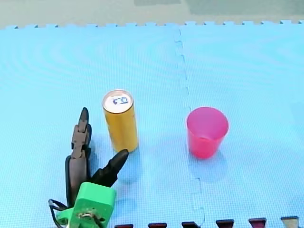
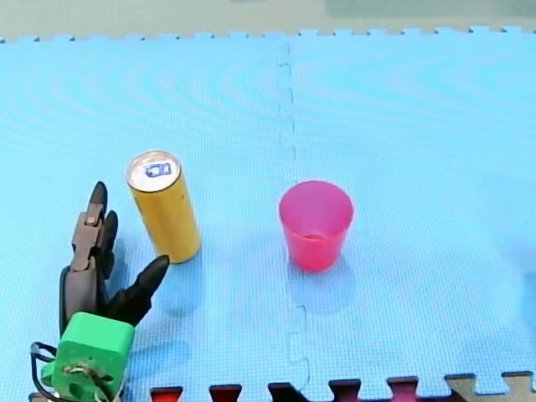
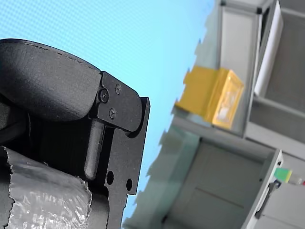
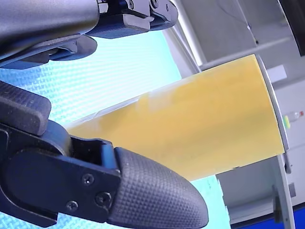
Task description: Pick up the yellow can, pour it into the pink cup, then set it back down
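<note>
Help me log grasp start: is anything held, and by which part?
Nothing is held: the left hand, open, is just beside the can.

The yellow can (image 1: pixel 120 121) stands upright left of centre in the frame, and the pink cup (image 1: pixel 206 131) stands upright right of centre, well apart from it. A bare strip of blue foam mat (image 1: pixel 237 71) lies between them. The upper half of the frame is open mat, as is the right side beyond the cup. The left hand (image 1: pixel 88 159) sits at the lower left, just beside the can's base; whether its thumb tip touches the can cannot be told. Bare mat runs from the hand along the lower frame toward the cup.
</note>
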Action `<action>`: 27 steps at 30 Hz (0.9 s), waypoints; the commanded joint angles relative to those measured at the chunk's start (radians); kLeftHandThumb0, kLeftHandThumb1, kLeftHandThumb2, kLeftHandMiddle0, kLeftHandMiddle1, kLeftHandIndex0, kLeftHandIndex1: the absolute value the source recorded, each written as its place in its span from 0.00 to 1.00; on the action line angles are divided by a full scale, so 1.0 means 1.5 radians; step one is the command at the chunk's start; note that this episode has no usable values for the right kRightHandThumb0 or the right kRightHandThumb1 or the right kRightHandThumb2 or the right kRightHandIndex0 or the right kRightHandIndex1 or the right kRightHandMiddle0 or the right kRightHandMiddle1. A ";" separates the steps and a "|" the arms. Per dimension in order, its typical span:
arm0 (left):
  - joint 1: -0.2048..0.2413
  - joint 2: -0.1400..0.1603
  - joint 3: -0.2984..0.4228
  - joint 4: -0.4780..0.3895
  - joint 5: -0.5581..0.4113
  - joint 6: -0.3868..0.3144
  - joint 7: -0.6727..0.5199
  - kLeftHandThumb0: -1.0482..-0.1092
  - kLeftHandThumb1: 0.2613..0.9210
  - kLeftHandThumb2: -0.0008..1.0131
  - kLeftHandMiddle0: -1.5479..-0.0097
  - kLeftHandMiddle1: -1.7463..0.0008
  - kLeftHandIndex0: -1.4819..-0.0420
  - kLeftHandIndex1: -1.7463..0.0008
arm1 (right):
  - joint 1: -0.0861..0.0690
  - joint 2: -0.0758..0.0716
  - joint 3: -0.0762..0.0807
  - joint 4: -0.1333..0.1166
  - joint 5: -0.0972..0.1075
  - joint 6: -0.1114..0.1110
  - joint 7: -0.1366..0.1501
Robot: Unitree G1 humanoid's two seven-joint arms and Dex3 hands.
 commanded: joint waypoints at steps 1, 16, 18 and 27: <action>-0.004 0.006 0.002 0.001 -0.003 0.001 -0.006 0.00 0.99 0.05 0.86 1.00 0.93 1.00 | 0.001 0.005 0.006 0.001 -0.005 -0.001 -0.002; -0.018 0.034 0.008 -0.008 -0.007 0.012 -0.040 0.00 1.00 0.03 0.86 1.00 0.94 1.00 | 0.008 0.062 0.003 0.028 -0.023 -0.084 -0.094; -0.019 0.034 0.008 -0.011 -0.008 0.018 -0.043 0.00 1.00 0.03 0.86 1.00 0.94 1.00 | 0.006 0.064 0.002 0.030 -0.023 -0.084 -0.096; -0.016 0.036 0.009 -0.018 -0.011 0.027 -0.052 0.00 1.00 0.02 0.86 1.00 0.95 1.00 | 0.007 0.070 -0.002 0.034 -0.024 -0.092 -0.098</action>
